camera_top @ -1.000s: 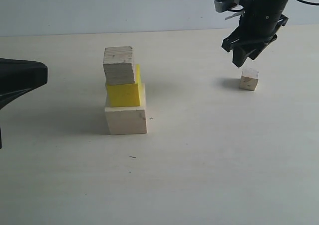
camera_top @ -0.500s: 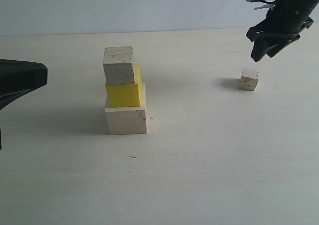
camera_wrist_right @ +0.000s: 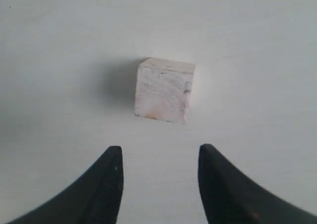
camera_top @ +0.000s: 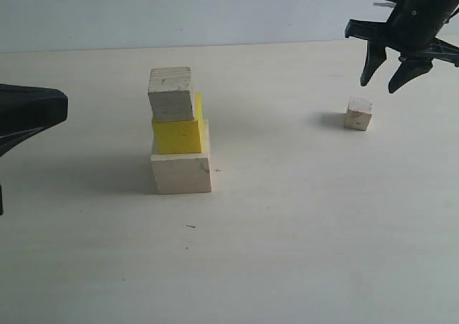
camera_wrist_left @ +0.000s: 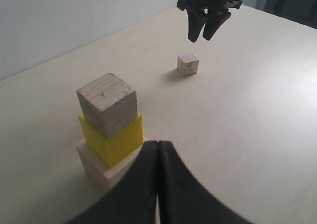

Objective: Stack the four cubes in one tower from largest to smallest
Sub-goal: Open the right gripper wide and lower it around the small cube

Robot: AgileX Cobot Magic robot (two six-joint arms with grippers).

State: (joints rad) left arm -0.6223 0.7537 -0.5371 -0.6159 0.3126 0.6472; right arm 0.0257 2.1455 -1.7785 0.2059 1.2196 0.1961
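The small cube (camera_top: 358, 114) sits flat on one face on the pale worktop (camera_top: 301, 216), well apart from the stack and to its right in the exterior view. It is turned a little, so that two side faces show, and being equal on all sides it has no long axis to speak of. The right hand (camera_top: 379, 86) hangs in the air above and just beyond it, touching nothing. Its two dark fingers (camera_wrist_right: 111, 184) point down and are spread wider than the cube, with nothing between them. On the left the stack is three high: the large cube (camera_top: 181, 168) at the bottom, the yellow cube (camera_top: 178, 134) on it, and the medium cube (camera_top: 171, 94) on top. The medium cube is twisted slightly and juts a little past the yellow one's left edge. The left hand (camera_wrist_left: 158, 143) is held high, above the level of the stack, its fingers pressed together and gripping nothing.
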